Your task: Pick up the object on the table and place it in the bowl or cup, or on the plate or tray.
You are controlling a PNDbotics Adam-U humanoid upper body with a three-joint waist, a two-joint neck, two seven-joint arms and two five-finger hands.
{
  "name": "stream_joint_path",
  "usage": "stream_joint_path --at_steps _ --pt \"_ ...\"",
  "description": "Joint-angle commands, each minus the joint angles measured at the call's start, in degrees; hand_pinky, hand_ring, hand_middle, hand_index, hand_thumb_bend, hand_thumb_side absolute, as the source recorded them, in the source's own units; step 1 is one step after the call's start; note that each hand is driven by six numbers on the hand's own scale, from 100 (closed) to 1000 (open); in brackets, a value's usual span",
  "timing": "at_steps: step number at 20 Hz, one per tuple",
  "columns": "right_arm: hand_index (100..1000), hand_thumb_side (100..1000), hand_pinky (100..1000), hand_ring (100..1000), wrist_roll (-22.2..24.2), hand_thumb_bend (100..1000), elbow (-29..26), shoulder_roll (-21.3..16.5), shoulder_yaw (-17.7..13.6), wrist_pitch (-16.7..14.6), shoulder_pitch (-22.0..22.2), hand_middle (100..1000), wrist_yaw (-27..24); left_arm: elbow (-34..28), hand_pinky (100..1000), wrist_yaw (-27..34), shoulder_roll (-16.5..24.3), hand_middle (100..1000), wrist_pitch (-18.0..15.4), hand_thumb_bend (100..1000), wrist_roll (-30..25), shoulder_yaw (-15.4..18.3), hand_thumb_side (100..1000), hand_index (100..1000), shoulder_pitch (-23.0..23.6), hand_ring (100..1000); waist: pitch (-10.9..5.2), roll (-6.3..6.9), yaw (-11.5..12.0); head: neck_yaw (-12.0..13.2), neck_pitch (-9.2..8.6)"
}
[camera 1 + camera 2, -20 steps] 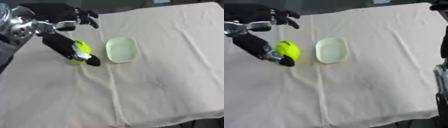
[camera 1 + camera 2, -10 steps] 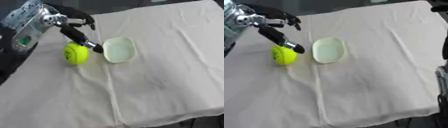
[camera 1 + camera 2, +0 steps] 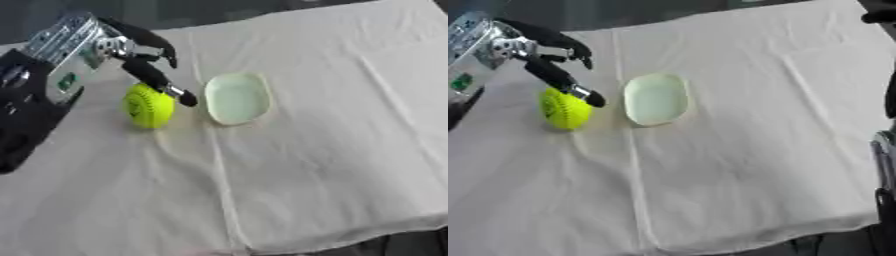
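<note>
Left hand (image 3: pixel 144 55) hovers over the ball (image 3: pixel 150 105), fingers spread, gripping nothing. Ball sits on the worktop (image 3: pixel 315 150). Tray (image 3: pixel 234 98) waits at its three o'clock, unfilled.

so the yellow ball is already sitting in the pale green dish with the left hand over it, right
Not quite. The yellow ball lies on the cloth beside the pale green dish, to its left, and the dish holds nothing. The left hand is over the ball, as you say. The left eye view shows it.

A cream cloth (image 3: pixel 306 150) is covering the tabletop, creasing down the middle, with dark floor (image 3: pixel 52 20) showing along the top.
</note>
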Motion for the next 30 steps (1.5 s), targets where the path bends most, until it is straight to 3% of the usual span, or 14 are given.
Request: stream_joint_path --at_steps 1,8,15,24,30 --pt "944 1000 629 748 0.1 100 -0.7 -0.9 -0.1 -0.1 -0.7 784 -0.1 -1.4 764 -0.8 2.2 1000 0.9 804 0.0 0.8 1000 951 0.1 904 -0.71 -0.39 0.1 0.3 -0.19" --pt "942 1000 629 748 0.1 100 -0.7 -0.8 -0.1 -0.2 -0.6 784 -0.1 -5.5 772 0.3 4.5 1000 3.4 812 0.0 -1.6 1000 965 3.6 918 -0.83 -0.7 0.3 0.4 -0.19" --pt "941 1000 629 748 0.1 100 -0.8 -0.8 -0.1 -0.2 -0.6 784 -0.3 -3.0 771 -0.2 4.8 1000 4.6 821 0.0 -1.2 993 965 4.6 918 -0.86 -0.98 0.1 0.5 -0.19" --pt "936 1000 628 748 0.2 100 -0.9 -0.7 -0.1 -0.1 -0.6 783 -0.4 0.1 765 -0.5 3.6 1000 4.4 827 0.0 -0.7 962 956 5.0 908 -0.65 -1.11 0.1 0.6 -0.19" --pt "935 1000 628 748 0.2 100 -0.9 -0.5 -0.1 -0.1 -0.8 783 -0.6 1.5 761 -1.8 2.1 1000 3.2 855 0.0 -0.9 886 956 5.2 905 -0.52 -1.21 0.0 0.7 -0.19"
